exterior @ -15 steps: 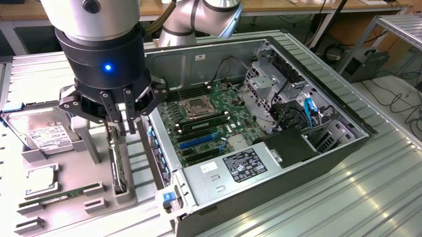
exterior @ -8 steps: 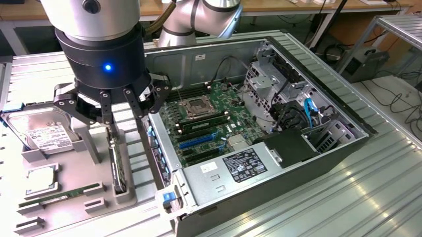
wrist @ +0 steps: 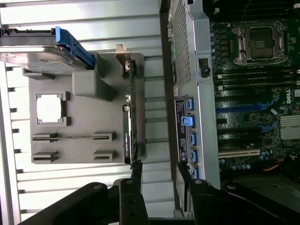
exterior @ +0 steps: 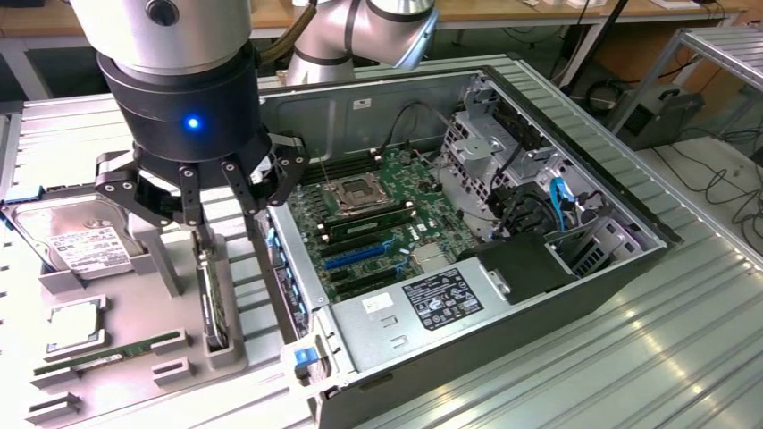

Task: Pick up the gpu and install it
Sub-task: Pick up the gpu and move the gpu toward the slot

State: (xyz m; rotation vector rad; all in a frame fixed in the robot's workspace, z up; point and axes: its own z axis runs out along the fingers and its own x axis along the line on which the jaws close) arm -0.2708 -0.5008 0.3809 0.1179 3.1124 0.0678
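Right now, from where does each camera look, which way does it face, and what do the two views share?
Exterior view: off the arm and high up, angled down onto the open computer case and the grey holder tray. The arm's wrist and open pincer show at the exterior view's left, close to the gpu.
Wrist view: on the wrist, looking past the pincer's dark fingers down at the tray.
Shared: gpu, hard drive, motherboard, case and tray.

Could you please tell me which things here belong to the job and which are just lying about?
Job:
gpu
pincer over it
open computer case

Lying about:
hard drive
processor chip
RAM stick
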